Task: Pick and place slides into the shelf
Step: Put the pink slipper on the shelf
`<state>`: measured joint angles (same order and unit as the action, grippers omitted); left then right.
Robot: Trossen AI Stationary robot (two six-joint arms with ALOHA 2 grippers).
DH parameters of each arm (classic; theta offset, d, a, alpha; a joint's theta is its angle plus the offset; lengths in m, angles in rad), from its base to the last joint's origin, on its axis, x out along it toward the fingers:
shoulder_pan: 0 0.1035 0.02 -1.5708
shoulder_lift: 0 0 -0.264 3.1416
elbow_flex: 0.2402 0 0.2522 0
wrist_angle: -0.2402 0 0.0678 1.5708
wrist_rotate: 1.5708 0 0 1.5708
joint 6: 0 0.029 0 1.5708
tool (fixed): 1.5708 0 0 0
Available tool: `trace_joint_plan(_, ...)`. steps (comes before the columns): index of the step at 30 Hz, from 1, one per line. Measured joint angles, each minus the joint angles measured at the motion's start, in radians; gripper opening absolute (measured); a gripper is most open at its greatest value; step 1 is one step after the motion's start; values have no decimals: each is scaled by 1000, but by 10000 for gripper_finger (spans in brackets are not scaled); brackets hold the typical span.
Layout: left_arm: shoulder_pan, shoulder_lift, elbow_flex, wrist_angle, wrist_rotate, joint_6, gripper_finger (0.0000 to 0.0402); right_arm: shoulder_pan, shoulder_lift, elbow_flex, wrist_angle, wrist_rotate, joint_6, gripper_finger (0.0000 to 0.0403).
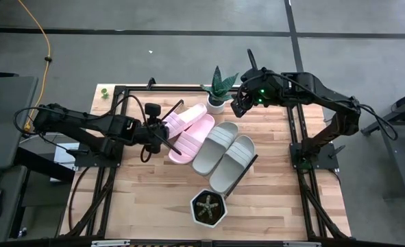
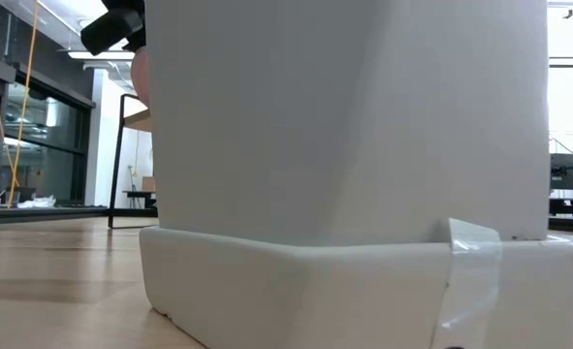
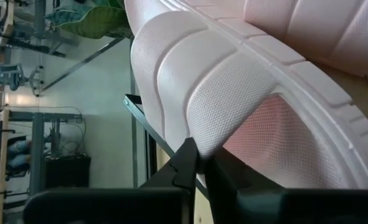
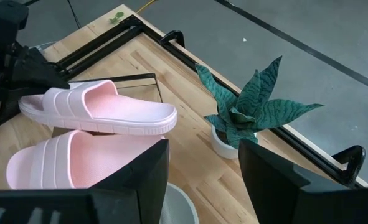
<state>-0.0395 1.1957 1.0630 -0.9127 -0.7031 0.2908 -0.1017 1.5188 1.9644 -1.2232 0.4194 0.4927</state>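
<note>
Two pale pink slides (image 1: 188, 130) and two grey-beige slides (image 1: 223, 154) lie side by side on the shelf, whose black end frame (image 1: 245, 173) shows at its near-right end. My left gripper (image 1: 160, 130) is at the left pink slide (image 4: 103, 109) and is shut on its strap. My right gripper (image 1: 238, 106) hangs open above the table's far side beside a small striped plant (image 1: 219, 89), touching nothing. In the right wrist view its fingers (image 4: 140, 174) stand partway apart over the table. My left gripper (image 3: 199, 165) pinches the ribbed strap of the left pink slide at its edge (image 3: 212, 146), one finger outside the strap and one in the opening under it. It comes at a slant from the table's left. The right wrist view shows the slide about level; whether it is lifted I cannot tell.
A white hexagonal pot (image 1: 209, 209) stands near the table's near edge and fills the low view (image 2: 344, 145). The potted plant (image 4: 246, 112) stands at the far edge. Black frame rails (image 1: 113, 158) run along the table's left and right sides.
</note>
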Motion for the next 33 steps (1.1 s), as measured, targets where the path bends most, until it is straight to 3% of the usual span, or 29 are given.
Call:
trace_joint_plan(11,0,0,12,18,-38,81,11,0,0,0,0,9,4,183)
trace_joint_plan(21,0,0,111,13,-73,156,3,0,0,0,0,18,-23,183)
trace_joint_plan(33,-1,1,140,-141,-182,151,1,0,0,0,0,18,-48,183)
